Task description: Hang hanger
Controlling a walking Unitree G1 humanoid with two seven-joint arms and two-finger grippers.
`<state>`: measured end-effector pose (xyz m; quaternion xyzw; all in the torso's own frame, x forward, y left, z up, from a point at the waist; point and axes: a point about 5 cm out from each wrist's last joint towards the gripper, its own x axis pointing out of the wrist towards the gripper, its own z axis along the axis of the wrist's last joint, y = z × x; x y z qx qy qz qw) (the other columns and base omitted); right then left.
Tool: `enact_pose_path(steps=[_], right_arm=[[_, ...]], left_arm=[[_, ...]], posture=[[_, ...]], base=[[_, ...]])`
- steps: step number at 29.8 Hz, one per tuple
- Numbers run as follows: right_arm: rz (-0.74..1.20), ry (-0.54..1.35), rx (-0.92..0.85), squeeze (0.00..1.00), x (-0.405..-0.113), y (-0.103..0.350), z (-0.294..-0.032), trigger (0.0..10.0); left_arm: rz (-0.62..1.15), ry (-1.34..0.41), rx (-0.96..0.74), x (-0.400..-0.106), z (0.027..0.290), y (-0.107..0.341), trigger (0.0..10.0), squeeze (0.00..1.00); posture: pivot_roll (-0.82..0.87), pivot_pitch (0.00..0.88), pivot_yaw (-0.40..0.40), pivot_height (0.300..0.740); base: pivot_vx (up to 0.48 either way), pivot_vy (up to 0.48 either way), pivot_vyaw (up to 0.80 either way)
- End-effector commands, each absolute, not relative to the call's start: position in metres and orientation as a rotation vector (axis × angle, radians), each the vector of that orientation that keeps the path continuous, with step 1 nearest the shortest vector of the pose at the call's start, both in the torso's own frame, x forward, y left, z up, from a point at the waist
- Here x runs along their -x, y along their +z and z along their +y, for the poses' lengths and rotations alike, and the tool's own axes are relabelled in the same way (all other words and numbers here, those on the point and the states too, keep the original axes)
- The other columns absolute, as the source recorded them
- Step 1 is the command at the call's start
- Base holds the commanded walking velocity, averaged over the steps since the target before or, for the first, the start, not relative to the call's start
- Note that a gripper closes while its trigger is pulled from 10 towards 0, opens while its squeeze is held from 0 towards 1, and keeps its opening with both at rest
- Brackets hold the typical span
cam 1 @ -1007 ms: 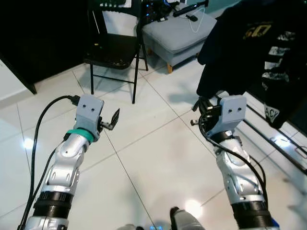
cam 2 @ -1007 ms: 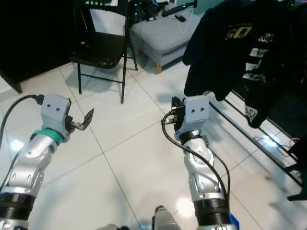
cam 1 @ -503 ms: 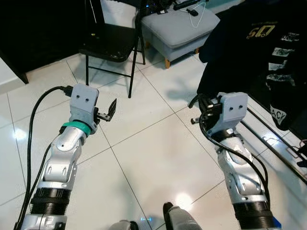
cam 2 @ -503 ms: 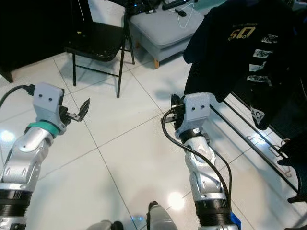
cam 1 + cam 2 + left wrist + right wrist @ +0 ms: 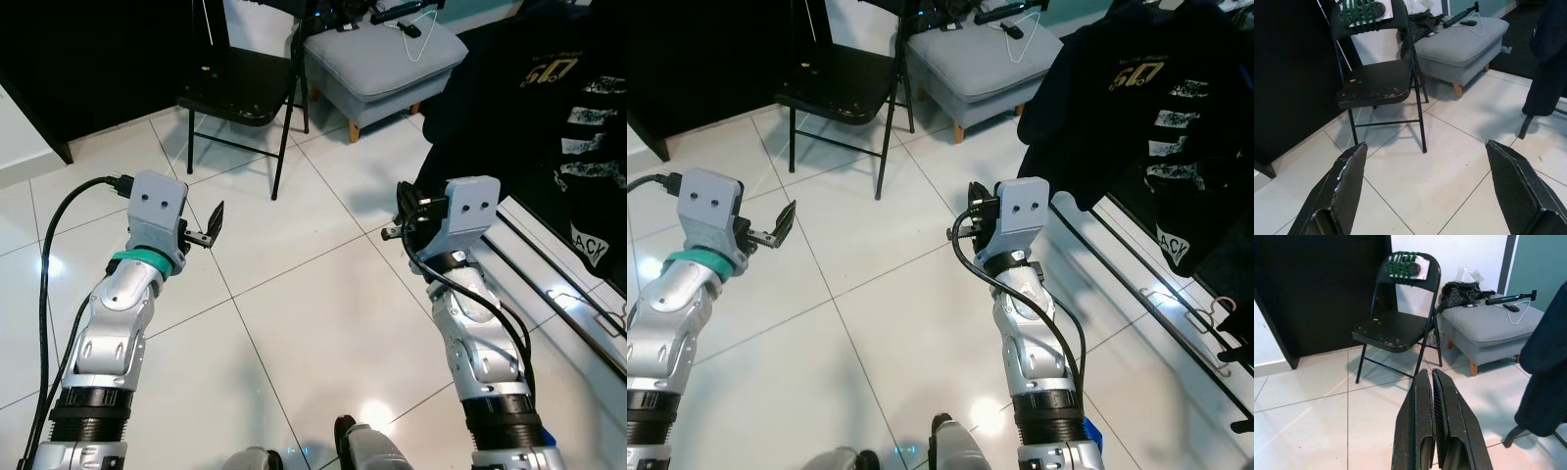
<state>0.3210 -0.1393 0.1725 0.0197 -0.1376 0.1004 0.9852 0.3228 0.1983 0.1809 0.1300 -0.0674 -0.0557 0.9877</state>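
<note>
Your left pincer [image 5: 211,227] gapes wide and empty; your right pincer [image 5: 1432,431] is pressed closed, holding nothing. At one o'clock, the shirt [image 5: 1146,108] on its hanger looks light and floppy, so grip the stiff hook.

Both silver arms are raised forward, elbows bent; the left gripper [image 5: 212,224] has its fingers spread wide, the right gripper [image 5: 1434,421] pressed together, empty

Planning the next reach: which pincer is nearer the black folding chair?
Left. The left pincer hovers just in front of the black folding chair; the right pincer is farther off, by the hanging black shirt.
</note>
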Motion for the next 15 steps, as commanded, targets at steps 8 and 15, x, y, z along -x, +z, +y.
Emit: enact_pose_path(steps=[8, 15], right_arm=[[-0.268, 0.181, -0.055, 0.0, -0.324, 0.166, -0.139, 10.0], [-0.273, 0.191, -0.069, 0.0, -0.326, 0.165, -0.132, 10.0]], left_arm=[[-0.108, -0.108, -0.279, -0.322, 0.203, 0.18, 10.0, 0.0], [-0.111, -0.105, -0.306, -0.321, 0.21, 0.185, 10.0, 0.0]], posture=[[0.02, 0.096, 0.074, 0.74], [0.05, 0.096, 0.091, 0.74]], base=[[0.0, 0.0, 0.0], [0.0, 0.0, 0.0]])
